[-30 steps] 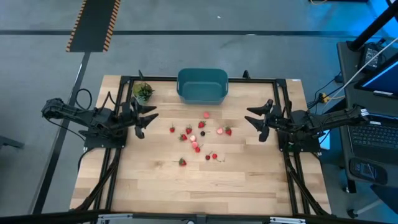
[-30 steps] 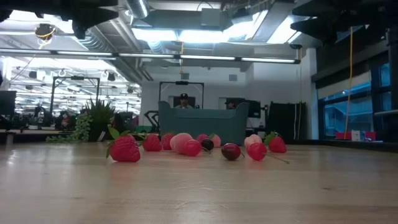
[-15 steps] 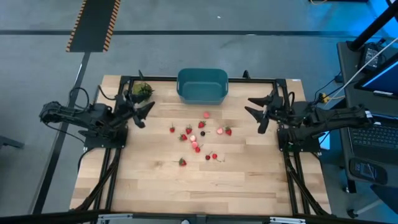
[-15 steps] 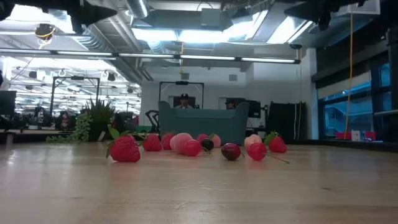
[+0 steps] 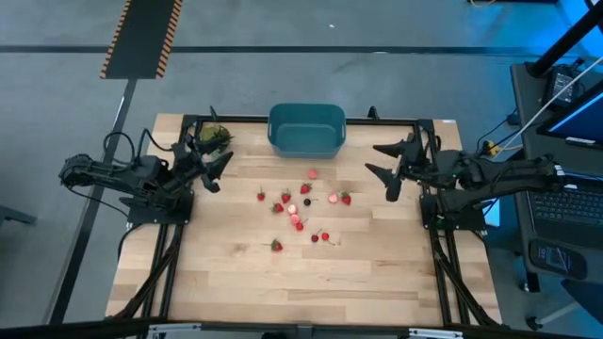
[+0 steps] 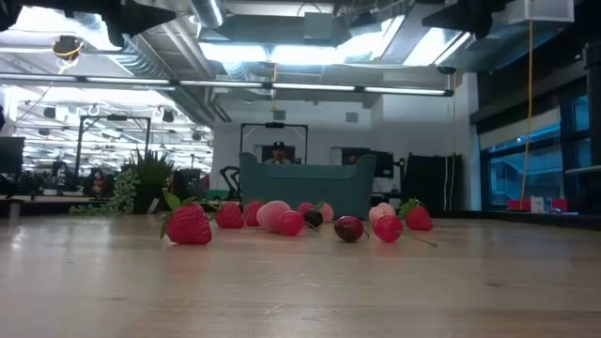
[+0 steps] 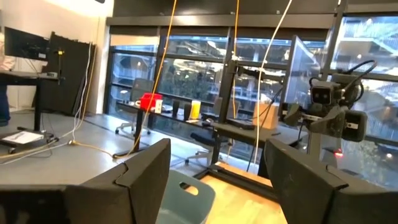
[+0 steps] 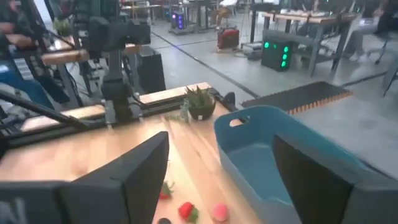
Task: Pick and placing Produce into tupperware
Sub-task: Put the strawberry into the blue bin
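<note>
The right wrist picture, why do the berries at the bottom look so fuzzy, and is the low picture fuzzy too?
In the right wrist view the produce looks soft and smeared, as do the right claw's own dark fingers. The tupperware is clearer. In the low view the produce looks sharp, while bright ceiling lights glare white above.

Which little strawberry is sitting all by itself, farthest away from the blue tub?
The lone strawberry at the near-left edge of the scatter. It lies farthest from the teal tub, apart from the other berries, which cluster closer to the tub.
</note>
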Controlling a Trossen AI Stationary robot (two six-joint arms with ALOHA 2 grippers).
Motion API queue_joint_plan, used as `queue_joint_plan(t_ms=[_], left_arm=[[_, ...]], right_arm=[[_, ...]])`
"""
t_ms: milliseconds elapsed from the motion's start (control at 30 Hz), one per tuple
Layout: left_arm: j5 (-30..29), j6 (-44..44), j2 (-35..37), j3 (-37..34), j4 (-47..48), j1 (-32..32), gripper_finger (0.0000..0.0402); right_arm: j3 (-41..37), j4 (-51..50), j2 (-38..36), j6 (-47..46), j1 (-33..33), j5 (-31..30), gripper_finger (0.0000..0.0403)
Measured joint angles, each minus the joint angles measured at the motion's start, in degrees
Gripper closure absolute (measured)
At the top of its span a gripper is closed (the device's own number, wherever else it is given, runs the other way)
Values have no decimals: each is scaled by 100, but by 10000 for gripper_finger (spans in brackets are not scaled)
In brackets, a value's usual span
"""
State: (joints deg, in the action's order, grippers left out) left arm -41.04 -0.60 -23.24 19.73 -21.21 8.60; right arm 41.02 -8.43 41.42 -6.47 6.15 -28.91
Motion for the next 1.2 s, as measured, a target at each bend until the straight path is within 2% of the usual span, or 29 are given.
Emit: queue_joint_plan(t_ms=[100,267,400,533,667,833,933,1100,1200], left_arm=[[85,185,2,0,-1,0,148],[954,462,-51,0,0,0,148],[1017,612,-338,2,17,0,148],[1017,666,-821,232,235,0,148],[1019,865,-1416,722,1018,-18,148],[1055,1428,-2069,1341,2596,-88,151],[1060,1819,-2377,1466,3402,-122,155],[1075,1960,-2822,1517,3237,-319,156],[1257,1915,-3043,1909,3280,-611,156]], right_arm=[[-48,-2,166,64,0,1,99],[-83,-376,424,-272,-6,209,102],[-86,-925,677,-583,-5,606,103],[-83,-1318,913,-968,-97,704,103],[-83,-1687,1089,-1292,-350,1101,104],[-83,-1746,1265,-1427,-595,1288,104],[-83,-1785,1372,-1430,-708,1477,104],[-83,-1800,1537,-1454,-787,1567,104],[-83,-1803,1590,-1593,-827,1568,104]])
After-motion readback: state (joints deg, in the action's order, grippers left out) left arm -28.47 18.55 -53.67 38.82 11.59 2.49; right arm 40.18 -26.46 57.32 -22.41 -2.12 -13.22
